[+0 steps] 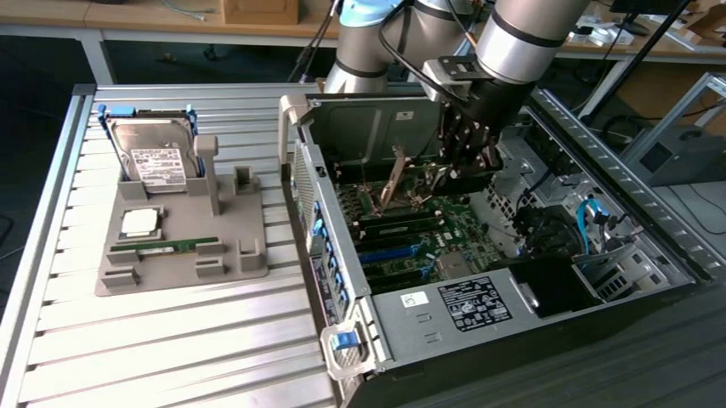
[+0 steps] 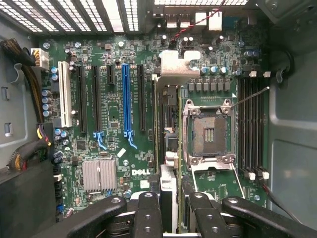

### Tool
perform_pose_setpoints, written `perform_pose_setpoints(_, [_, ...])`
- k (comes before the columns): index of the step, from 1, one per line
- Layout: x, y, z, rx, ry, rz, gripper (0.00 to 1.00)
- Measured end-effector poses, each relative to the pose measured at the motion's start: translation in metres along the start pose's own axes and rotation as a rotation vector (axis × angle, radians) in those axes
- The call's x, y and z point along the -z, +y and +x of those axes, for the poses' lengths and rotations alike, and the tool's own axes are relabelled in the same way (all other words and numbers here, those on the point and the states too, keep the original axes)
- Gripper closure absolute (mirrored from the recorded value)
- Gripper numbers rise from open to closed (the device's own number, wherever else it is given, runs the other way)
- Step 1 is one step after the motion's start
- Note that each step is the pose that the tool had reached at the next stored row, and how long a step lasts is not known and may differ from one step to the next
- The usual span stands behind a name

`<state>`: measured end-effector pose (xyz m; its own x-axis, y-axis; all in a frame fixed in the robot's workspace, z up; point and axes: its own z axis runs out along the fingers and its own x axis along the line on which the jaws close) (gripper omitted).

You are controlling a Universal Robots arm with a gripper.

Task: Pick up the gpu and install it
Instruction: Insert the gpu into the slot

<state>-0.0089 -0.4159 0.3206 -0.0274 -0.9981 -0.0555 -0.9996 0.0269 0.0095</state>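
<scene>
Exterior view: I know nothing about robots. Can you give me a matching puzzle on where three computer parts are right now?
Parts:
1. gpu
2. hard drive
3. memory stick

Places:
A. lying flat in the grey holder
B. gripped by the gripper inside the case
C. standing at the holder's far end

Pairs: 1-B, 2-C, 3-A

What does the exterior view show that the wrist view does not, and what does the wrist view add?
Exterior view: a grey holder on the slatted table carries a hard drive, a processor chip and a memory stick; the computer case lies open beside it.

Wrist view: the motherboard's blue slot, the empty processor socket, a silver heatsink.

Both: the gripper holds the gpu edge-on over the motherboard.
</scene>
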Motion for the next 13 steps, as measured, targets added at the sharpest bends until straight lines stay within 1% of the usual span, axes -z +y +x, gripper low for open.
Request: perform_pose_setpoints(13, [-0.0012, 0.0049, 0.0008, 0.000, -0.0001, 0.0000, 0.73])
